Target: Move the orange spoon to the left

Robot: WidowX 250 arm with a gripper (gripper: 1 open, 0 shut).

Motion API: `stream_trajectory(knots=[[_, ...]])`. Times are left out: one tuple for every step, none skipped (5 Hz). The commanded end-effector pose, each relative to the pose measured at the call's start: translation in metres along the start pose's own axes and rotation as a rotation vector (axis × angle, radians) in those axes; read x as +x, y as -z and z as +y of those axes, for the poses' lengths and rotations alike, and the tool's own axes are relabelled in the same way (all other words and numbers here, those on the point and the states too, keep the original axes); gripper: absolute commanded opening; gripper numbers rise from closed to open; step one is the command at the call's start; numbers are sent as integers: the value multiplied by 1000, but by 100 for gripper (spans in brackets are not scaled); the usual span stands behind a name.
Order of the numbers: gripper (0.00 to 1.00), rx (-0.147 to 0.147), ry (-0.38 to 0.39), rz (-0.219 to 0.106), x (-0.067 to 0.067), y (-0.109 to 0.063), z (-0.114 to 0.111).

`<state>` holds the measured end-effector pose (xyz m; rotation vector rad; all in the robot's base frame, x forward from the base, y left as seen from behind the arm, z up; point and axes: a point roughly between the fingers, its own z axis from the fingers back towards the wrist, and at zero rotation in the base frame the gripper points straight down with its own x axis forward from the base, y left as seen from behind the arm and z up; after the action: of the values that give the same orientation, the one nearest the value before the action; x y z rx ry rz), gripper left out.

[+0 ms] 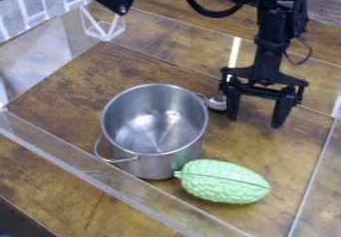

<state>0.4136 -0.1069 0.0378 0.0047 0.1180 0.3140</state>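
Open gripper beside the spoon, which shows little more than its bowl

The wooden table point(80, 90) carries everything here. The robot arm point(273, 27) reaches in from the far side, toward the right. The steel pot point(155, 131) stands left of centre, toward the near side, with the bumpy green vegetable point(222, 182) lying to its right and nearer.

The orange spoon point(217, 103) is the smallest of these, just beyond the pot's far right rim. Its small, shiny grey bowl shows; the handle cannot be made out, probably hidden by the gripper. The spoon should be light and stiff, with little risk of breaking, but a smooth bowl may slip or roll out of a pinch. The slim handle looks the better place to take hold, close to where it meets the bowl if the fingers can straddle it there. A grip far out at the end would let the bowl swing or droop. With the pot so near, a small lift before going left seems wise, or the spoon may knock against its wall.

The black gripper point(256, 116) is wide open, its fingers spread low over the table to the right of the bowl. Nothing appears gripped. Its left-hand finger is very near the bowl; whether they touch cannot be told.
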Motion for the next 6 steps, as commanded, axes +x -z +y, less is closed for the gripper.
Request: stream_trajectory(knots=[[100, -37, -65, -73, 19, -31, 13], [100, -30, -114, -66, 31, -30, 21], [100, -26, -162, -57, 44, -29, 29], [0, -14, -105, -48, 46, -24, 29], [0, -7, -39, -41, 46, -20, 29], [100, -14, -26, -19, 46, -22, 37]])
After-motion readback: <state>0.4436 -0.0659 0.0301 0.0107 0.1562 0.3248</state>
